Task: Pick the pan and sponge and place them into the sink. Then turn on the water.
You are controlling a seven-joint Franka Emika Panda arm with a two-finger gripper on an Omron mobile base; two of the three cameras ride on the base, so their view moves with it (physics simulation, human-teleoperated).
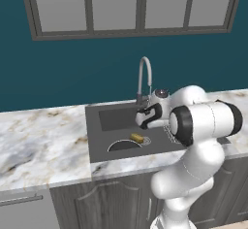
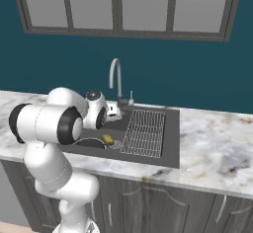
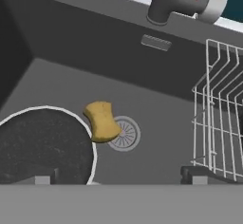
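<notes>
The dark grey sink (image 1: pixel 97 136) (image 2: pixel 170 143) (image 3: pixel 71 42) holds the black pan (image 1: pixel 123 145) (image 2: pixel 89 143) (image 3: pixel 42 144) on its floor, near the front. The yellow-brown sponge (image 1: pixel 137 137) (image 2: pixel 107 139) (image 3: pixel 102 121) lies between the pan's pale rim and the round drain (image 3: pixel 126 134), overlapping both. My gripper (image 1: pixel 141 121) (image 2: pixel 116 111) (image 3: pixel 121 178) hovers over the basin, open and holding nothing, its fingertips (image 3: pixel 45 179) far apart. The silver gooseneck faucet (image 1: pixel 144 75) (image 2: pixel 116 79) rises behind the sink, and its dark base (image 3: pixel 175 2) is just beyond my hand. No water runs.
A wire rack (image 2: pixel 143 131) (image 3: pixel 223 114) fills the sink's right section. Marbled white countertop (image 1: pixel 38 140) (image 2: pixel 217 148) spreads to both sides, with grey cabinet doors (image 2: pixel 148 207) below. A window (image 1: pixel 131 5) sits in the teal wall above.
</notes>
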